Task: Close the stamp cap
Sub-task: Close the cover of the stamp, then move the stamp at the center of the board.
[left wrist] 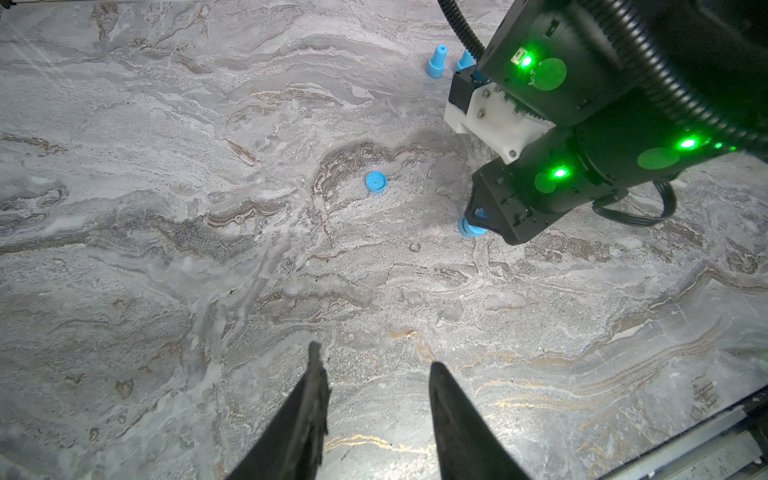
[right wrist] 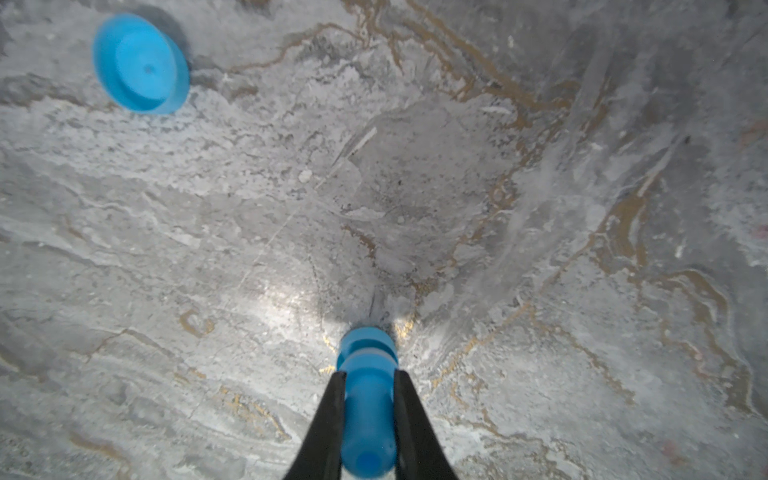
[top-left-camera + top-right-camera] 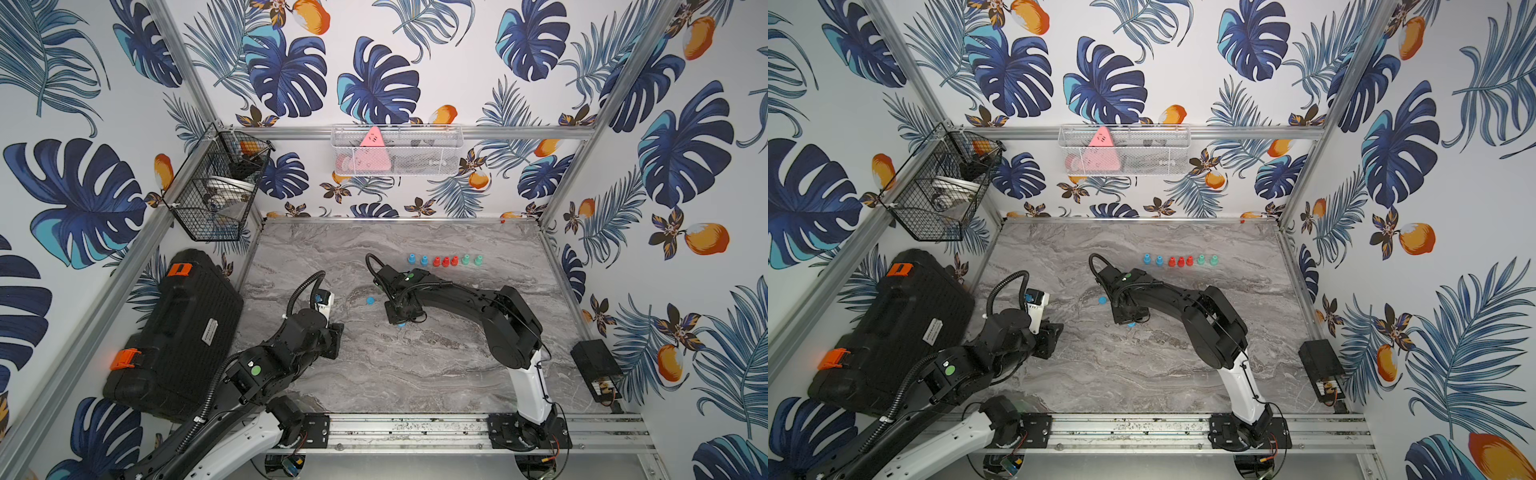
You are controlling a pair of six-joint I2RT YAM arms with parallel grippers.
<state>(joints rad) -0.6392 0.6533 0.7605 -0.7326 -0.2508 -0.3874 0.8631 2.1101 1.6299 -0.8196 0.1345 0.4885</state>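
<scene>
- left arm (image 3: 299, 332) and right arm (image 3: 511, 320): matte black, chunky joints
- white shells on the base links (image 3: 530, 386)
- ribbed black cable hose (image 1: 456, 23)
- round green stickers (image 1: 549, 74), plus glowing green LEDs (image 1: 560, 172)
- white bracket (image 1: 494, 116) with little screws
- pointy black fingers (image 1: 303, 419)

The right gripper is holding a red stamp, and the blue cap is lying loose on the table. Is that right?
Not quite. The stamp in the right gripper is blue, not red; the right wrist view shows it clearly. The rest is right: the blue cap lies loose on the table.
</scene>
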